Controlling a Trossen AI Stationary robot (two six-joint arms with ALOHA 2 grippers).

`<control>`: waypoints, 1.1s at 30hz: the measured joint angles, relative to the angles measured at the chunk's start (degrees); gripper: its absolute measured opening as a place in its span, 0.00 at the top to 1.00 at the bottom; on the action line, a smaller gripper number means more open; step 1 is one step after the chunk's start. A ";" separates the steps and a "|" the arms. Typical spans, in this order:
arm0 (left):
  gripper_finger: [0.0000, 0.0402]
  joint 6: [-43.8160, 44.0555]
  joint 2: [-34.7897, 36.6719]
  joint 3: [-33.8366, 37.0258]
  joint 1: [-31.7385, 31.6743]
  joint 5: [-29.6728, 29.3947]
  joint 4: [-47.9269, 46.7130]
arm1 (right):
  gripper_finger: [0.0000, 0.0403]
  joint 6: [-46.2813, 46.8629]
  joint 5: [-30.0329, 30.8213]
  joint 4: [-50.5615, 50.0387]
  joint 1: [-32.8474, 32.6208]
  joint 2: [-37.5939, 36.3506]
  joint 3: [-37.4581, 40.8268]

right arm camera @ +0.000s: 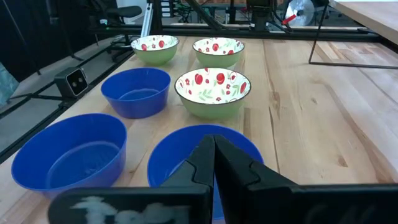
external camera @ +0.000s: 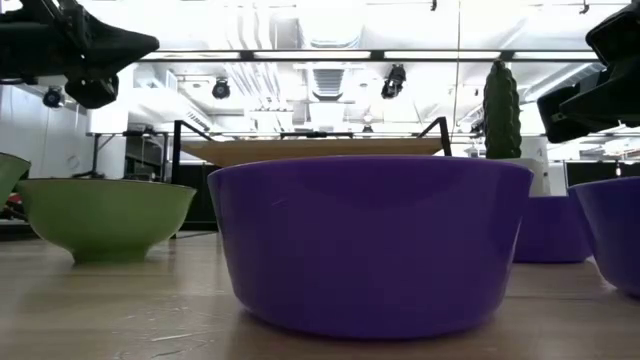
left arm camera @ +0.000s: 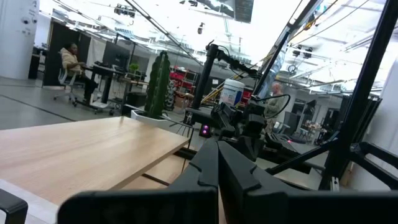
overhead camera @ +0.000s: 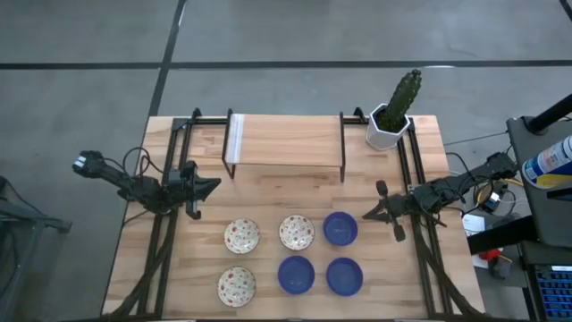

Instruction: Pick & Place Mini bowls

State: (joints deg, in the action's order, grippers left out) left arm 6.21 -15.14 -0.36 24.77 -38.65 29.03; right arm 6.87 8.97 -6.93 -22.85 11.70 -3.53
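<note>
Six mini bowls stand upright on their bases on the wooden table, in two rows near its front edge. Three are cream with red-green speckles (overhead camera: 241, 235) (overhead camera: 297, 232) (overhead camera: 237, 285). The other three are blue (overhead camera: 340, 228) (overhead camera: 296, 274) (overhead camera: 344, 275). My left gripper (overhead camera: 214, 186) hovers shut above the table, left of the bowls, and points toward the table's right. My right gripper (overhead camera: 365, 216) hovers shut just right of the far blue bowl (right arm camera: 205, 155) and points left at the bowls. In both wrist views the fingers (left arm camera: 217, 149) (right arm camera: 213, 143) meet with nothing between them.
A raised wooden shelf on black metal legs (overhead camera: 286, 139) spans the far middle of the table. A white hexagonal pot with a cactus (overhead camera: 391, 125) stands at the far right corner. Bare tabletop lies between the shelf and the bowls.
</note>
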 joint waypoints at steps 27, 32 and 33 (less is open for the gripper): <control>1.00 -0.01 0.00 -0.01 0.01 0.01 -0.01 | 0.98 12.22 0.18 4.85 0.02 0.02 0.00; 1.00 -0.01 0.00 0.02 0.01 0.02 -0.01 | 0.98 9.02 -1.51 12.25 0.00 0.20 -0.59; 1.00 -0.01 0.00 0.01 -0.02 0.02 -0.01 | 0.98 7.91 -1.51 12.25 -0.02 0.90 -1.48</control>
State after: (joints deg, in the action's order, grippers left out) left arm 6.20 -15.14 -0.35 24.75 -38.63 29.02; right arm 14.79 7.46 5.32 -22.87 12.61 -5.01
